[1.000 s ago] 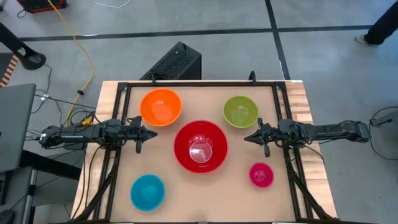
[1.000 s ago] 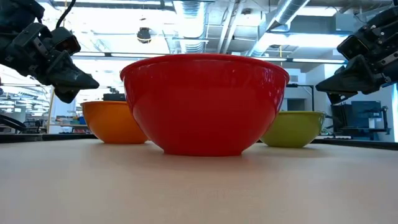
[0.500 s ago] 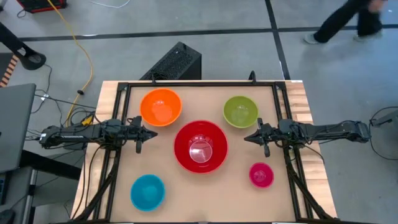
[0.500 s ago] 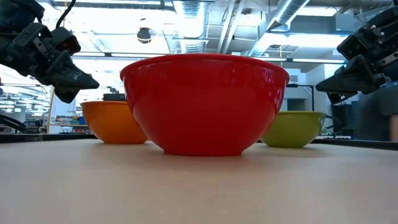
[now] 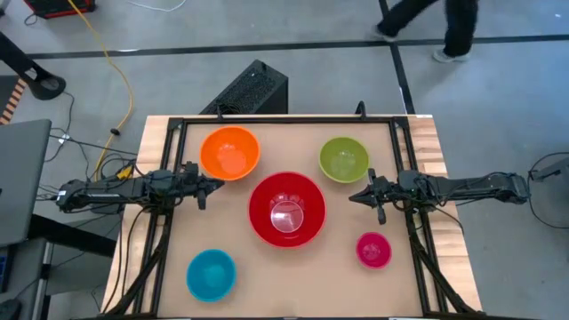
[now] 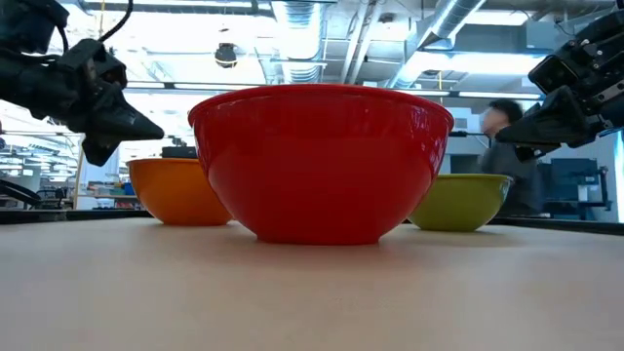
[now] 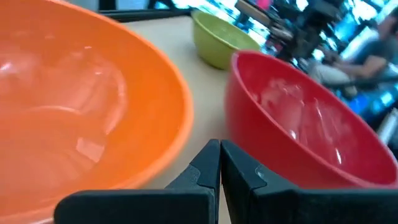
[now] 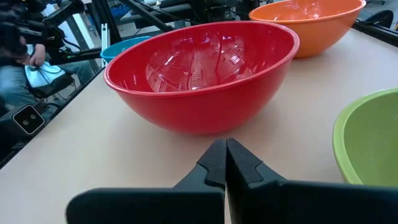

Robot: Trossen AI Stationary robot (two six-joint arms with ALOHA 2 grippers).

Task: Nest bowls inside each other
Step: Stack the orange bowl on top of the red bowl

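Five bowls stand apart on their bases on the table: the red bowl (image 5: 286, 209) in the middle, the orange bowl (image 5: 229, 153) at far left, the green bowl (image 5: 344, 159) at far right, the blue bowl (image 5: 211, 273) near left, the pink bowl (image 5: 373, 250) near right. My left gripper (image 5: 220, 185) hovers shut between the orange and red bowls, above the table. My right gripper (image 5: 353, 197) hovers shut between the green and pink bowls, pointing at the red bowl (image 8: 199, 68). Neither holds anything.
A black frame (image 5: 276, 119) rims the table's far and side edges. Bare tabletop (image 5: 293, 276) lies between the blue and pink bowls. A person (image 5: 427, 22) walks on the floor beyond the far edge; another person (image 8: 28, 56) sits beside the table.
My left gripper has swung slightly toward the far edge and the orange bowl, still shut. My right gripper and the bowls have kept still. A person has walked leftward across the floor beyond the table.
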